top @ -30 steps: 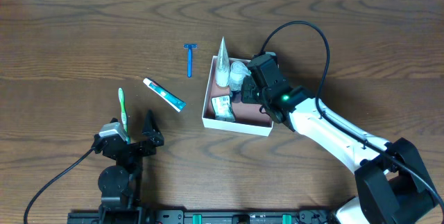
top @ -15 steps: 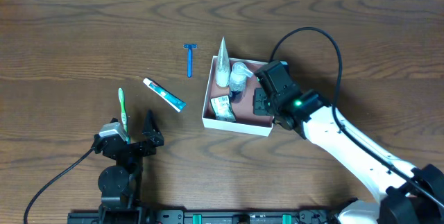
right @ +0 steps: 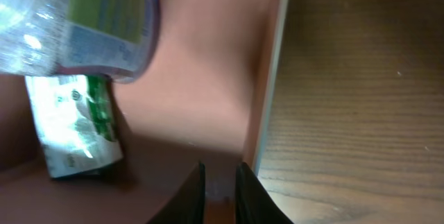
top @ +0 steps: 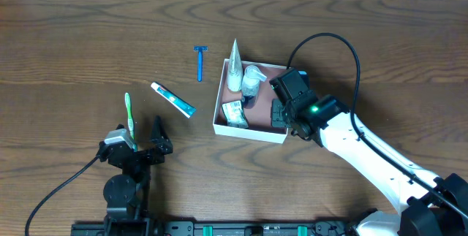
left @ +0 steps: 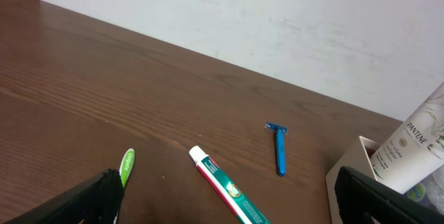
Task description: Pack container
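Note:
The container [top: 248,133] is a square white-walled box with a pinkish inside, at table centre. It holds a white Pantene tube [top: 234,64], a clear bottle [top: 253,80] and a green-white sachet [top: 234,113]. My right gripper [top: 278,112] is low inside the container's right half. In the right wrist view its fingers [right: 220,189] are almost together with nothing between them, next to the container wall [right: 267,78], with the bottle [right: 76,23] and sachet [right: 76,123] to the left. My left gripper [top: 139,142] is open and empty at the front left.
On the table left of the container lie a blue razor [top: 199,62], a green-and-white toothpaste tube [top: 173,99] and a green toothbrush [top: 129,118]. The left wrist view shows the razor [left: 279,148], toothpaste [left: 225,186], toothbrush [left: 127,165] and the container's corner [left: 350,168].
My right gripper has moved from over the clear bottle toward the front right of the container's inside. The left arm has not moved.

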### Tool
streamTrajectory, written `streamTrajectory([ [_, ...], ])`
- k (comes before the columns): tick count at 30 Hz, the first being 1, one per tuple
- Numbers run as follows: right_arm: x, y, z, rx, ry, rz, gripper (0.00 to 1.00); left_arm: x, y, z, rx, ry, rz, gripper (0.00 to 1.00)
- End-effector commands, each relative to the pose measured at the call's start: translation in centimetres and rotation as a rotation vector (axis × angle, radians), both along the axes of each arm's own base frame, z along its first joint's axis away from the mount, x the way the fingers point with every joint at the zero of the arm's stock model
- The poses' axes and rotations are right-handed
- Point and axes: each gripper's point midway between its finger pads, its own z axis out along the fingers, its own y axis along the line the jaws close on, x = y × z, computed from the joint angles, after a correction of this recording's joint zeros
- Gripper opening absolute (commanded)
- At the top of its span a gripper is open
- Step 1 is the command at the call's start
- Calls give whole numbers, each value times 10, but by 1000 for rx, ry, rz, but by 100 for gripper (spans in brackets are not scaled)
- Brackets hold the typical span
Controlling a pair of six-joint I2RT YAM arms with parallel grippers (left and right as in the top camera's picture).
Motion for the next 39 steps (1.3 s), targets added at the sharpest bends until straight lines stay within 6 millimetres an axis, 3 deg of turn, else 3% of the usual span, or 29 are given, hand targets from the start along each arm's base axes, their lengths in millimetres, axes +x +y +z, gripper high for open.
streamTrajectory([
  [1, 0, -10, 2, -44, -16, -31, 15, -1, 2, -19, 12, 56, 9, 98],
  [15, 10, -41, 2, -155, -35, -39, 22, -1, 2, -19, 12, 56, 9, 98],
  [19, 13, -35, 7, -123, -48, 2, 21, -1, 2, -19, 12, 56, 9, 98],
  [23, 17, -16, 37, -40, -109, 69, 25, -1, 2, -19, 12, 56, 9, 98],
  [27, 16, -1, 91, 74, -208, 132, 37, -1, 2, -19, 12, 56, 9, 98],
  [30, 13, -15, 120, 87, -271, 99, 39, -1, 2, -19, 12, 56, 9, 98],
  [32, 14, -32, 127, 71, -289, 53, 39, -1, 2, -19, 12, 56, 9, 98],
  [37, 12, -76, 104, 5, -190, -59, 37, -1, 2, -19, 12, 56, 9, 98],
  [39, 10, -84, 94, -10, -157, -82, 37, -1, 2, -19, 12, 56, 9, 98],
])
